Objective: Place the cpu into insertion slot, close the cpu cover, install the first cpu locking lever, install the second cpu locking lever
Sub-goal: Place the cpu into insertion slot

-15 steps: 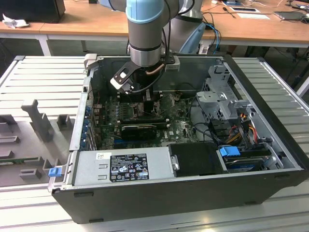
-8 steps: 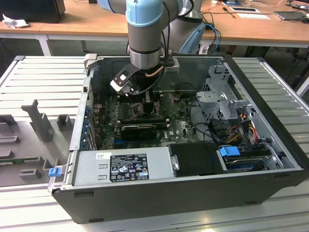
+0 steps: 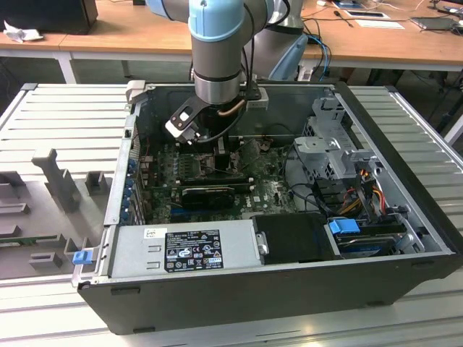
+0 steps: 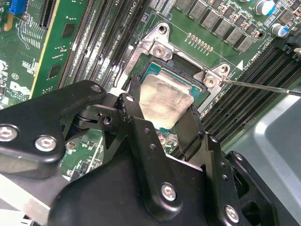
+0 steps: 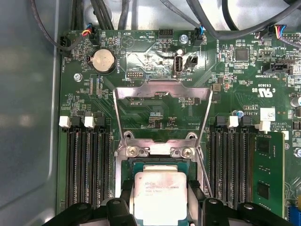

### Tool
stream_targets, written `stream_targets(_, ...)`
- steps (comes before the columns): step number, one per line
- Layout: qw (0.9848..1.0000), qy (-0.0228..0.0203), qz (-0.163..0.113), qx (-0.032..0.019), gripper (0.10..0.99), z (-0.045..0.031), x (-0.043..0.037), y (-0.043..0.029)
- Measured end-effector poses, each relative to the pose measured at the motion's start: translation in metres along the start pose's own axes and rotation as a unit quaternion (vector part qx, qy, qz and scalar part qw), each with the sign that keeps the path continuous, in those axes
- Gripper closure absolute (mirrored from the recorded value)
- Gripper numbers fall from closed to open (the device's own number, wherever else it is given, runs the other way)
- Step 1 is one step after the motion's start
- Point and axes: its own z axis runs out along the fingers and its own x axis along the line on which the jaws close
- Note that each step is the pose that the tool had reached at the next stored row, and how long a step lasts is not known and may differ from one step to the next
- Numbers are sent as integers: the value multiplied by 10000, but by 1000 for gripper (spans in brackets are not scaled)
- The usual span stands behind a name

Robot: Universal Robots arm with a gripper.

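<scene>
Step 1, placing: jaws clamped on cpu [image 5: 160,200] edges, right at insertion slot [image 5: 157,163]; cpu cover [image 5: 162,88] up. Seating prob. needs square alignment.

Black metal gripper fingers [image 4: 138,110] mask two sides of the flat silvery-grey square cpu [image 4: 164,99], cropped by the first wrist view's edge.

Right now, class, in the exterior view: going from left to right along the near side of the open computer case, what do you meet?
Small blue plastic clip → silver metal power-supply box with a black-and-white label → black rectangular box → bright blue plastic tab.
</scene>
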Motion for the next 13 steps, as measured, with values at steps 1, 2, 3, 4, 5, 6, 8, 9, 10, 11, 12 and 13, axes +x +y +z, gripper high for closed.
stream_targets(1,10000,0,0,0,537,0,0,0)
stream_targets(2,10000,0,0,0,537,1,0,0)
stream_targets(3,10000,1,0,0,471,1,0,0)
stream_targets(4,10000,0,0,0,471,1,0,0)
stream_targets(5,10000,1,0,0,471,2,1,0)
stream_targets(6,10000,1,0,-1,471,2,2,0)
stream_targets(8,10000,-1,0,0,471,-3,2,0)
stream_targets(9,10000,0,0,0,471,-14,3,1)
stream_targets(10,10000,0,0,0,471,-26,3,2)
stream_targets(11,10000,0,0,1,471,-48,3,3)
stream_targets(12,10000,0,0,0,471,-59,4,3)
stream_targets(13,10000,1,0,0,471,-65,4,4)
